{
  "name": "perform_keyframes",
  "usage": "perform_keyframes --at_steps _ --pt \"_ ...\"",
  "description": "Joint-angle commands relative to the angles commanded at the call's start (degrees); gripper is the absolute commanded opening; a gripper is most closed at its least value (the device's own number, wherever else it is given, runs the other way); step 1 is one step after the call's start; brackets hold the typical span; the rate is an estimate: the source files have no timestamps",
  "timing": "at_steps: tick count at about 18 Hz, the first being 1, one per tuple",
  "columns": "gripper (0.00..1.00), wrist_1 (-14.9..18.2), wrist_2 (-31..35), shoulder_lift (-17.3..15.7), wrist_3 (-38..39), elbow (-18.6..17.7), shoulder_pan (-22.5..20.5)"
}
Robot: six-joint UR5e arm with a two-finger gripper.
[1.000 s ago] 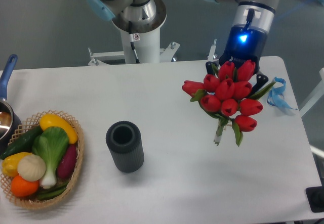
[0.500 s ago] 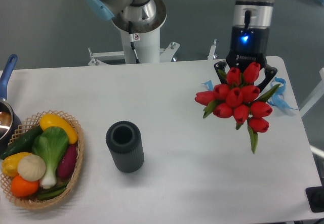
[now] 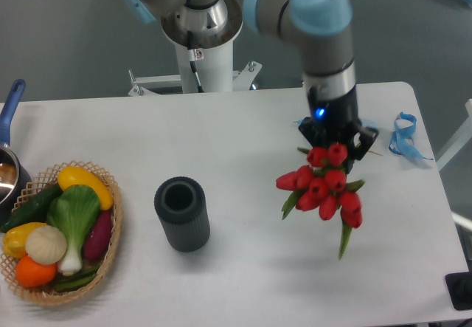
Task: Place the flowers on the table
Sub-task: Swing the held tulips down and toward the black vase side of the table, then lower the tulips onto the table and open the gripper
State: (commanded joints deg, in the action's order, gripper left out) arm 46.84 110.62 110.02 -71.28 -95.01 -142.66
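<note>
Gripper (image 3: pixel 338 136) clenched on flowers (image 3: pixel 324 188), bunch held heads toward camera over right part of surface (image 3: pixel 243 135), prob. not touching yet; hard to tell. Risk: letting go w/ blooms first, crushing petals or rolling toward blue ribbon (image 3: pixel 404 136).

Flowers (image 3: pixel 324 187): bunch of red tulips w/ green leaves, blooms toward camera, stems hidden behind heads, held up over right half of white counter (image 3: pixel 251 268) w/ rounded corners, one long leaf hanging down at lower right, faint shadow on counter beneath the bunch.
</note>
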Motion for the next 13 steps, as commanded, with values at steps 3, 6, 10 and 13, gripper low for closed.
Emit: perform_keyframes --at_steps 3,6,10,13 --pt "0.29 -0.26 6.35 5.27 0.09 1.40 3.34" --pt "0.30 -0.79 5.92 10.46 0.79 3.33 4.40" --pt "0.30 -0.79 6.62 16.00 3.15 6.32 4.49" --pt "0.45 -0.88 6.45 16.28 2.99 6.33 4.49"
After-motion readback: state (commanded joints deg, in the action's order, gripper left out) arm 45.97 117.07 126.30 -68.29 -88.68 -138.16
